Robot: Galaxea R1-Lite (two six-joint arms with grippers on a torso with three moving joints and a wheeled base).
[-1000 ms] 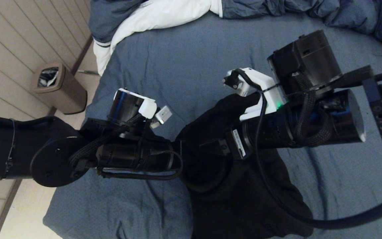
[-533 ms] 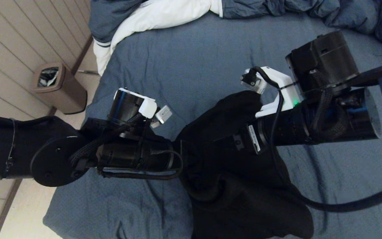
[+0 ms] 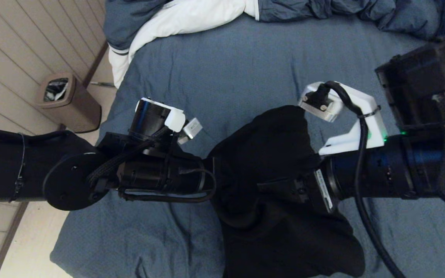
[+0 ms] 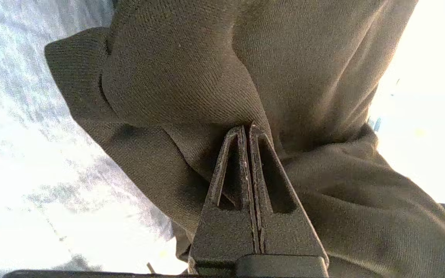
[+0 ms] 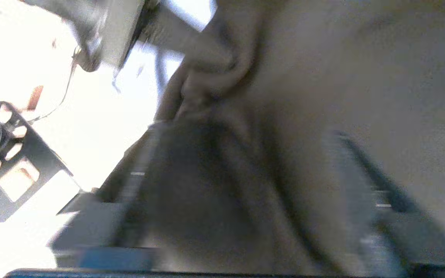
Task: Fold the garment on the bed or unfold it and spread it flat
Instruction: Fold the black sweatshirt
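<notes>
While left end effector point(image 4: 248, 129) pinches fold of black hoodie point(image 3: 269, 185) bunched on bed point(image 3: 238, 69), right end effector point(image 5: 245, 193) straddles fabric, fingers spread.

The bed point(image 3: 245, 69) carries the bunched garment point(image 3: 276, 216) and, seemingly, a rumpled duvet point(image 3: 191, 15).

garment point(image 4: 176, 77): matt knit cloth | bed point(image 3: 226, 69): finely textured cloth | left tool point(image 4: 248, 129): matt plastic

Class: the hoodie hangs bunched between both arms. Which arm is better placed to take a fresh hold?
Probably the right gripper: its fingers straddle the garment unclamped, while the left gripper is clamped on a fold.
</notes>
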